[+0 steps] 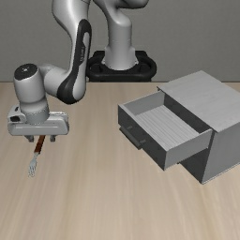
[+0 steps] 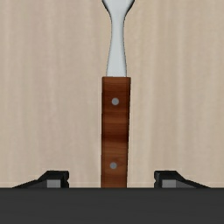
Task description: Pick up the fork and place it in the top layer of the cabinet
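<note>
Grasping is the step in hand: the gripper (image 1: 43, 141) hangs low over the fork (image 1: 36, 161). The fork lies flat on the wooden table (image 1: 103, 202) toward the exterior view's left, well apart from the cabinet (image 1: 214, 117) on the exterior view's right. The fingers (image 2: 54, 180) are spread wide, one to each side of the handle (image 2: 115, 144) with a clear gap on both sides, gripping nothing. To do this well, I judge the hand should go straight down without twisting, since the wrist view shows the handle running squarely through the middle between the two tips. The jaws should close across the handle's narrow width, about between the two rivets (image 2: 115, 101), and not on the metal neck (image 2: 117, 48), which is thinner and probably slicker. The tips should sink past the handle's sides, nearly to the tabletop, before closing; otherwise they may pinch only the upper edge and flip the fork. Once held, it should be lifted level, as the long free end will tend to droop. The cabinet's top drawer (image 1: 169, 122) stands pulled out, ready to receive it. The fork has a flat, straight-sided handle of reddish-brown wood with two small pale rivets along its centre line. A slim grey-white neck widens toward the head, and the tines (image 1: 33, 172) lie at the end farther from the gripper.
</note>
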Robot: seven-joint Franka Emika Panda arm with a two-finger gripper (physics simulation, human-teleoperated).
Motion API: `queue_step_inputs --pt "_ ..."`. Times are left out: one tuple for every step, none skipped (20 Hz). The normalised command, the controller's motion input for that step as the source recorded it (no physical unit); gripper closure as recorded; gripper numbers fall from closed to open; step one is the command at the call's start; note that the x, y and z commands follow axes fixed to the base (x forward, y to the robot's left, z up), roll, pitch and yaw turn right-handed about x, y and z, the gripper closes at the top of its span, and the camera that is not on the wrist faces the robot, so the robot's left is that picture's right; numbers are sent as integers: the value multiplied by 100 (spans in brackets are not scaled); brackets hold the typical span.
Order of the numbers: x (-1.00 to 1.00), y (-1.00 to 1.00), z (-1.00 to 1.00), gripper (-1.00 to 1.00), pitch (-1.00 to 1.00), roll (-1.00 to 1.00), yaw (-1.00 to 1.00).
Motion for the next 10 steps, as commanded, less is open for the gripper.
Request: queue_step_inputs --pt "0 0 0 100 0 0 0" --pt "0 0 0 100 0 0 0" --pt "0 0 0 100 0 0 0" --pt "0 0 0 100 0 0 0" --pt "0 0 0 100 0 0 0" --pt "0 0 100 100 0 0 0" --pt "0 0 100 100 0 0 0" --pt "0 0 100 100 0 0 0" --pt "0 0 100 100 0 0 0" --pt "0 0 100 100 0 0 0"
